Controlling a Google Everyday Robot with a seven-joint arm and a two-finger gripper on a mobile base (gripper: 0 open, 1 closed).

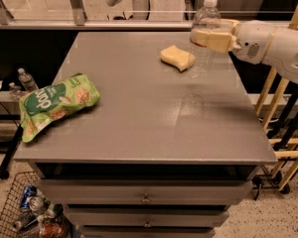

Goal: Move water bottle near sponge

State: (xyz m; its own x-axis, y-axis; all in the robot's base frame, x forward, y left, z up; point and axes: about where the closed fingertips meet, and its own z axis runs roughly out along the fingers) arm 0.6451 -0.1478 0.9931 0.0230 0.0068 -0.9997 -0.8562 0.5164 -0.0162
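Quick status from my rig. The grey bench (139, 123) carries everything, and my white arm (273, 46) reaches in over the edge on the far side of the sponge from the green snack bag (57, 103). That bag is well apart from the sponge and not part of this job.

The water bottle (202, 61) is just beside the sponge (177, 57), on the arm's side of it. Small gap between them, not touching as far as I can see. My tool (201, 36) is clenched around the bottle's upper body, under the shoulder.

My read is that this is the placing step and it's nearly done. I honestly can't tell whether the bottle's base is resting on the bench or hanging a hair above it. So the next move calls for easing straight down until it sits, then letting go and backing out toward the arm's side without clipping it.

The bottle is upright, with its long axis vertical and the white cap pointing up.
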